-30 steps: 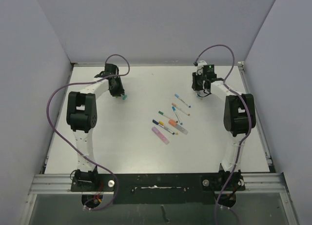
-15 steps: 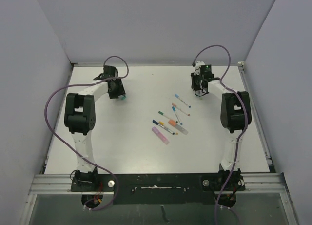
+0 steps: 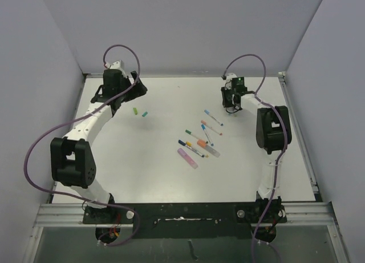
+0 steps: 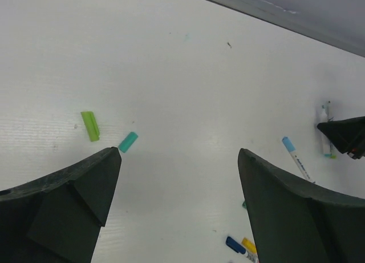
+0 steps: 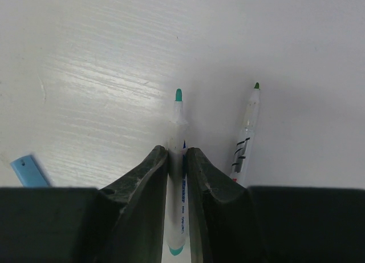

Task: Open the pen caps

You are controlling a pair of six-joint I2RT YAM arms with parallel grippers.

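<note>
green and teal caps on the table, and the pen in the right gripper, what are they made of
Green cap and teal cap: likely opaque plastic, matte, with flat, even colour. Pen in the right gripper: probably pale translucent plastic, with a faint sheen and printing on the barrel.

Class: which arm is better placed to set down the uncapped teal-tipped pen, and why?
Right. The right tool is shut on the thin pale plastic teal-tipped pen; the left tool is open and empty.
</note>
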